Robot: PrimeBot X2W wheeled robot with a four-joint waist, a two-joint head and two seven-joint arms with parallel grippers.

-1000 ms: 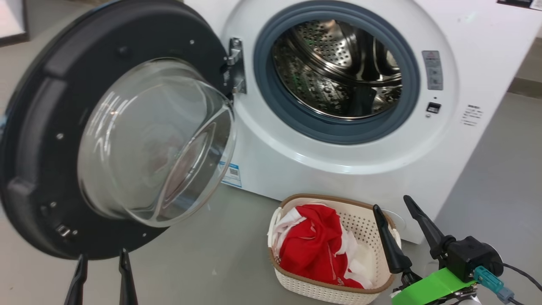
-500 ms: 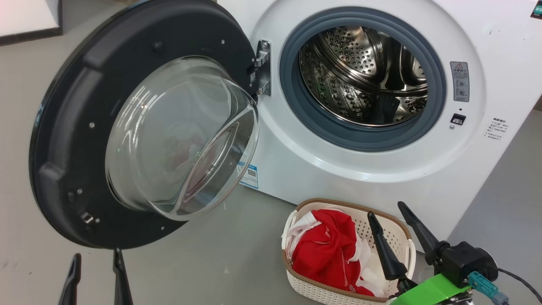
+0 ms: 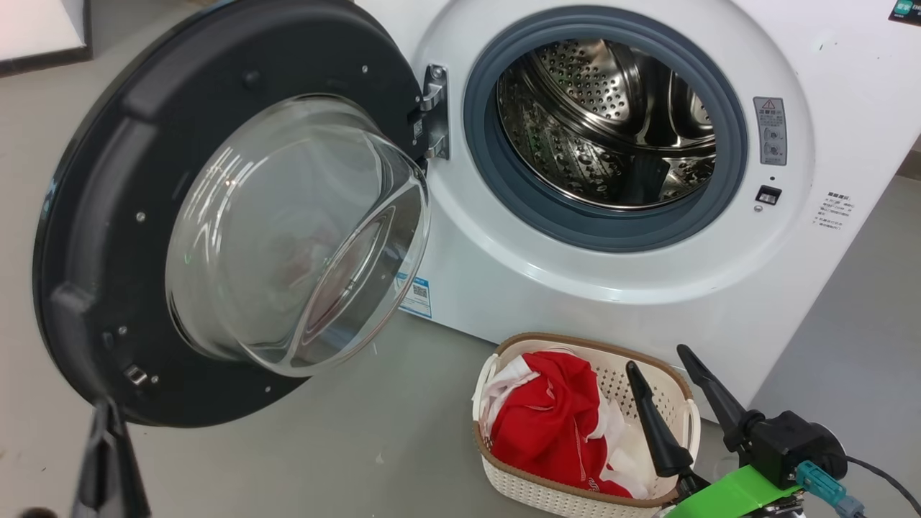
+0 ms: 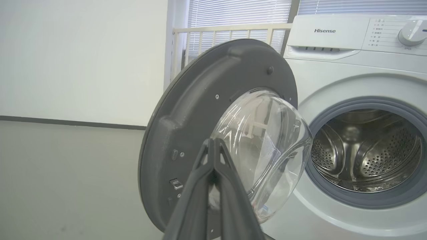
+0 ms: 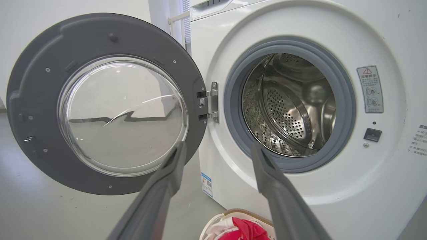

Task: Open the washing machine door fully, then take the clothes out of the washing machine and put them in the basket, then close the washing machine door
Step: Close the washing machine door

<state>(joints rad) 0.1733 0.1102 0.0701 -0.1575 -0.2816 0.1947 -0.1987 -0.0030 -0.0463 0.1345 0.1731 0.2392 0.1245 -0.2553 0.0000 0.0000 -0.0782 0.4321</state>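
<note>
The right gripper [image 3: 658, 357] is showing long black tapering fingers [image 3: 651, 417], a black block [image 3: 791, 439], a bright green bracket [image 3: 727, 493] and a teal plug [image 3: 820, 478] trailing a dark cable [image 3: 885, 467].

The blurred left gripper [image 3: 108, 424] is cut by the bottom edge. The right gripper [image 3: 658, 357] hides part of the basket [image 3: 532, 491]. The warning label [image 3: 770, 131] is too small to read.

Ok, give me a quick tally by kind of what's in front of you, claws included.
Washer: 1, drum looks empty
Door: 1, open
Basket: 1
Clothes heap: 1, red and white, in the basket; separate pieces cannot be counted
Left claw: 1, shut
Right claw: 1, open
Total: 6
</note>
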